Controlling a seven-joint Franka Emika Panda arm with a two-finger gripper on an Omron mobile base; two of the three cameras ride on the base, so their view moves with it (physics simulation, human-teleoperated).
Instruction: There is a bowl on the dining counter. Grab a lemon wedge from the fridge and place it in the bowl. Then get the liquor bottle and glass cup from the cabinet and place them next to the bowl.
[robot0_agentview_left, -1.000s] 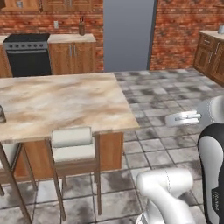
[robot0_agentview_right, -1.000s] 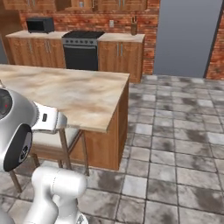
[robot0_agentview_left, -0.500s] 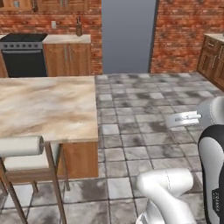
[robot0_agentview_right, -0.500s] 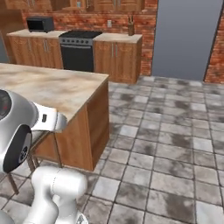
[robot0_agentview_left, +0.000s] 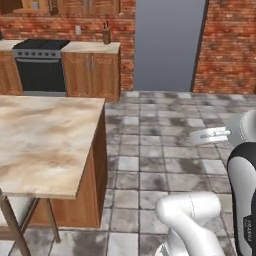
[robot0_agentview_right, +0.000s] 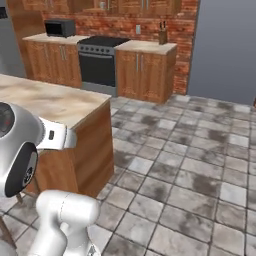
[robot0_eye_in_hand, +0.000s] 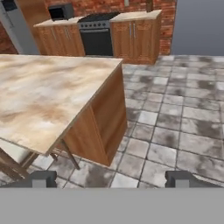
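Observation:
The dining counter (robot0_agentview_left: 45, 135) (robot0_agentview_right: 45, 100) (robot0_eye_in_hand: 43, 92) has a marbled beige top and wooden sides, and the part in view is bare. The bowl, lemon wedge, liquor bottle and glass cup are out of view. My gripper (robot0_eye_in_hand: 111, 179) is open with nothing between its fingertips (robot0_eye_in_hand: 41, 178). It hangs above the floor beside the counter's corner. A tall flat grey front (robot0_agentview_left: 167, 45) (robot0_agentview_right: 225, 45) stands at the back wall; I cannot tell if it is the fridge. Wooden wall cabinets (robot0_agentview_left: 85, 6) (robot0_agentview_right: 140, 5) hang above the back worktop.
A black stove (robot0_agentview_left: 40, 67) (robot0_agentview_right: 102, 60) sits between wooden base cabinets (robot0_agentview_left: 92, 72) (robot0_agentview_right: 145, 72), with a microwave (robot0_agentview_right: 60, 27) to its left. Stool legs (robot0_agentview_left: 15, 225) (robot0_eye_in_hand: 13, 162) stand under the counter's near edge. Grey tiled floor (robot0_agentview_left: 160, 150) spreads to the right of the counter.
The whole picture has shifted: the camera has moved, so the counter slid left and the stool seats nearly left the base views. The back wall looks nearer. The gripper stays open.

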